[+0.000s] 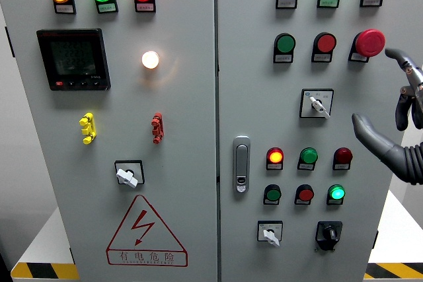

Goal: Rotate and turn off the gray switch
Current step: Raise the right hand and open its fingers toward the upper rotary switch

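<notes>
The right hand [403, 107] hovers at the cabinet's right edge, fingers spread and grasping nothing — clear of the gray switch [317, 104], which sits on the right door [291, 130] below the red mushroom button [369, 43] — its lever angled down-right.

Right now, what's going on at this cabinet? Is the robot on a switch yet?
Not yet. The right hand hangs at the right edge of the control panel, fingers open and holding nothing, just right of the upper gray switch. It touches no switch. That switch's knob points down-right. Two more gray switches sit lower, one on the left door and one at the bottom right. No left hand shows.
</notes>
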{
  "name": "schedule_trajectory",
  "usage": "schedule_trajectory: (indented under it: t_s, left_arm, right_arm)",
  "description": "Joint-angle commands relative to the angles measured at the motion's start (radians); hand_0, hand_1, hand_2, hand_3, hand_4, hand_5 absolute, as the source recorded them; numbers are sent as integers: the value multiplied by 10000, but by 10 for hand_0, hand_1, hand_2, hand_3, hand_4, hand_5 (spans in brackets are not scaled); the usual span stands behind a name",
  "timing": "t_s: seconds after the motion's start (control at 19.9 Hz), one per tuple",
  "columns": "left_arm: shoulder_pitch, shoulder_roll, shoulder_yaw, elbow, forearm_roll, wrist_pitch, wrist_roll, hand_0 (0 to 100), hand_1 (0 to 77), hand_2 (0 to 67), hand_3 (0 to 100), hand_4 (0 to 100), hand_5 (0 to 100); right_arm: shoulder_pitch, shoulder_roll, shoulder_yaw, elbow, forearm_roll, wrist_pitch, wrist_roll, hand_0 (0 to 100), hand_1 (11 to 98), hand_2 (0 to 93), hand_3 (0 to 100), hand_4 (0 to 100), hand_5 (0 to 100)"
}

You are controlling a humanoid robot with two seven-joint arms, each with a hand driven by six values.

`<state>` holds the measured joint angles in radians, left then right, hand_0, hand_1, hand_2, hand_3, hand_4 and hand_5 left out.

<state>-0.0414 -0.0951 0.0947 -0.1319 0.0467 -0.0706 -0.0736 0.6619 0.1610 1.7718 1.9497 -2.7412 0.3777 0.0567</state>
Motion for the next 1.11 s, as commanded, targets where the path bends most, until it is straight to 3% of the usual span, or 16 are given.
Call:
schedule_trajectory:
  t_s: [0.0,0.5,0.7,0.85,1.05]
  left_arm:
    - [0,0,4,0,8,0,0,892,0,133,187,82,109]
    - [0,0,4,0,-7,0,0,891,0,133,187,82,109]
    - [0,0,-11,0,8,0,0,891,0,133,187,82,109]
    - [0,0,4,0,8,0,0,891,0,133,188,82,109]
    - [0,0,4,0,8,0,0,891,0,133,188,83,109]
  right_arm:
    - [8,0,0,0,0,74,-15,323,341,109,920,1000,1000]
    - [54,0,0,-215,15,43,-61,322,334,136,919,1000,1000]
    - [192,16,-16,-491,15,-18,-153,325,322,239,921,1000,1000]
    - [299,16,-123,-675,183,-34,-612,337,305,340,918,1000,1000]
    - [422,0,-169,-859,491,-34,-889,332,297,397,917,1000,1000]
